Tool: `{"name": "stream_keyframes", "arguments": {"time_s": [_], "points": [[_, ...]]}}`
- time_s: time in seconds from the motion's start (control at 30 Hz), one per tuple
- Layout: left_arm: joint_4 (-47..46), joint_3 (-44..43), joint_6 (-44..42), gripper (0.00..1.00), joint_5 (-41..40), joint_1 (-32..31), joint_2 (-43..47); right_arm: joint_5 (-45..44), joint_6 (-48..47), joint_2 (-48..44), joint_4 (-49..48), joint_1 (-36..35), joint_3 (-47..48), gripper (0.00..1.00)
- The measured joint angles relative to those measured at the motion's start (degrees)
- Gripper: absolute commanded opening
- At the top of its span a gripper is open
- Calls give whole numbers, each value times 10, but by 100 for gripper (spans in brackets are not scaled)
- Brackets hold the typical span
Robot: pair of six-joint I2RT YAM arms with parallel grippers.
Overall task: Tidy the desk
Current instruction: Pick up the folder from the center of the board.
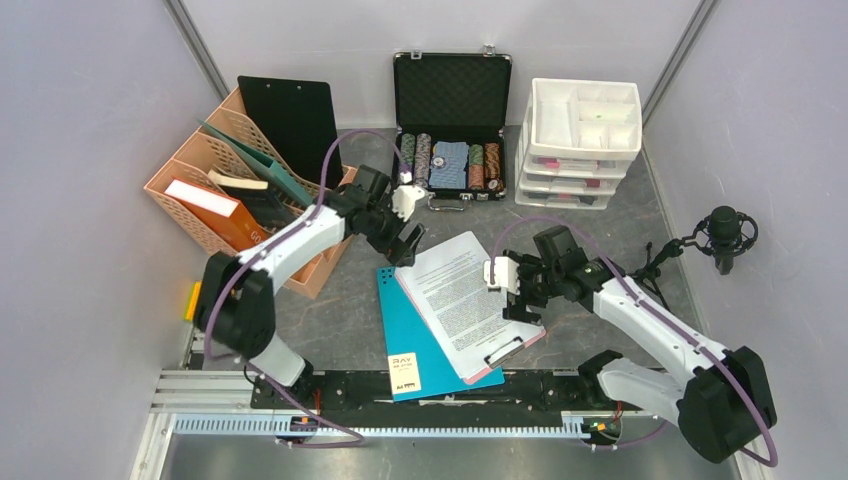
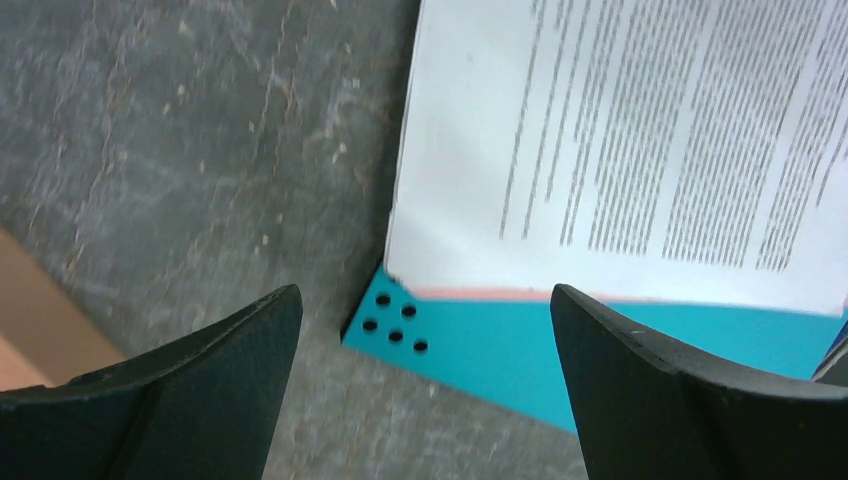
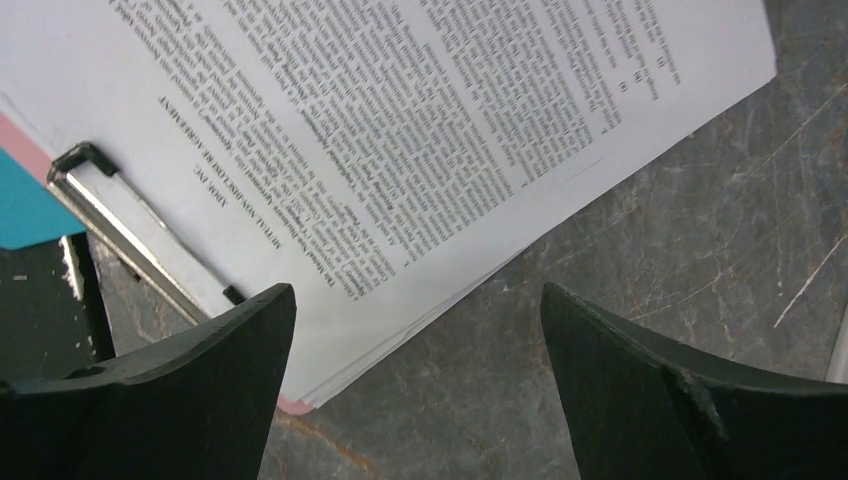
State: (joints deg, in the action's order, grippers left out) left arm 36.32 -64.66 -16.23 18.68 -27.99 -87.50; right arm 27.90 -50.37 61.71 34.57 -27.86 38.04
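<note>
The left pincer [image 1: 405,244] is hovering wide open, empty, above the teal folder [image 1: 406,326] corner; the right pincer [image 1: 522,303], equally open and empty, is hovering at the clipboard [image 1: 463,293] edge.

clipboard [image 1: 470,300] on folder [image 1: 405,345] at desk [image 1: 345,315] centre, case [image 1: 452,95] behind

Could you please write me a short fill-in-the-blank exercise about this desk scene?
1. The clipboard under the printed pages is coloured ____.
2. That clipboard lies on a ____ folder.
3. The open black case holds poker ____.
4. Both the left pincer and the right pincer stand ____.
Missing words: pink; teal; chips; open.
</note>
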Motion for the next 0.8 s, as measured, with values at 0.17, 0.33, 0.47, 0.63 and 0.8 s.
{"name": "stream_keyframes", "arguments": {"time_s": [0.17,0.33,0.47,0.63,0.8], "points": [[-18,-68,34,100,38,0,-104,-19,-38,-21,42,-8,-14,98],[-22,-130,49,100,70,0,-174,-39,-77,-28,77,-21,-29,98],[-23,-166,56,100,97,3,-219,-47,-94,-37,97,-43,-39,97],[-23,-183,64,100,129,7,-263,-55,-95,-37,87,-85,-63,95],[-22,-183,70,100,151,8,-279,-62,-90,-12,60,-120,-95,93]]}}
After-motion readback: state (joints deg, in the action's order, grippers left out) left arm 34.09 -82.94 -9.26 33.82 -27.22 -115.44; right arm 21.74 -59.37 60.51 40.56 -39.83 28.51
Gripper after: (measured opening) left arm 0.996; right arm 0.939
